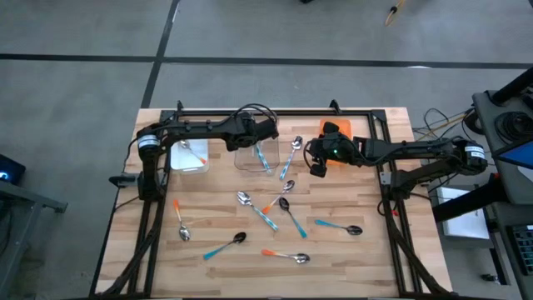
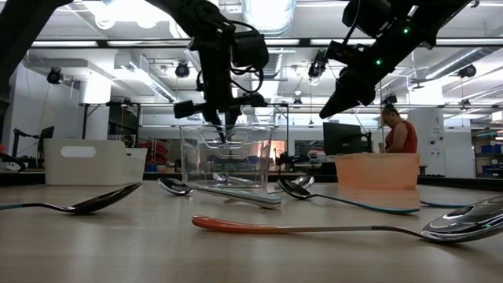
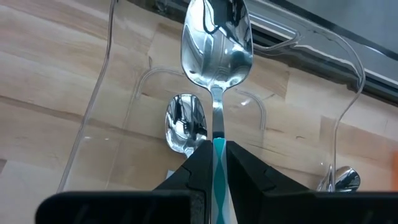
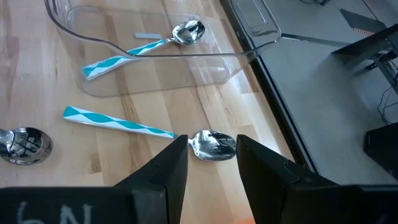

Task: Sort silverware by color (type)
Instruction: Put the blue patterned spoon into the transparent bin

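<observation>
My left gripper (image 3: 217, 149) is shut on a spoon with a teal-and-white handle and hangs over the clear bin (image 1: 252, 158), (image 2: 228, 161). The spoon's silver bowl (image 3: 216, 40) points down into the bin, above another teal-and-white spoon (image 3: 185, 124) lying on the bin floor. My right gripper (image 4: 211, 142), (image 1: 317, 167) is open and hovers by the orange bin (image 1: 343, 132). Its fingers stand above a teal-and-white spoon (image 4: 118, 124) lying flat on the table. Several more spoons (image 1: 254, 208) lie on the table's near half. My left gripper pinches the spoon's teal-and-white handle (image 3: 219, 163) between its two fingers, close below the neck. The fingers come from above, pointing down, and lie along the handle. The spoon is lifted clear and hangs bowl-down ahead of the fingertips, inside the clear bin's walls.
A white bin (image 1: 190, 157) with an orange-handled spoon in it stands at the far left. Orange-handled spoons (image 1: 181, 221), (image 1: 287, 257) and dark-bowled spoons (image 1: 291, 215), (image 1: 225, 244), (image 1: 340, 227) lie scattered. A black frame (image 1: 385, 179) borders the table. A person (image 2: 397, 130) is in the room behind.
</observation>
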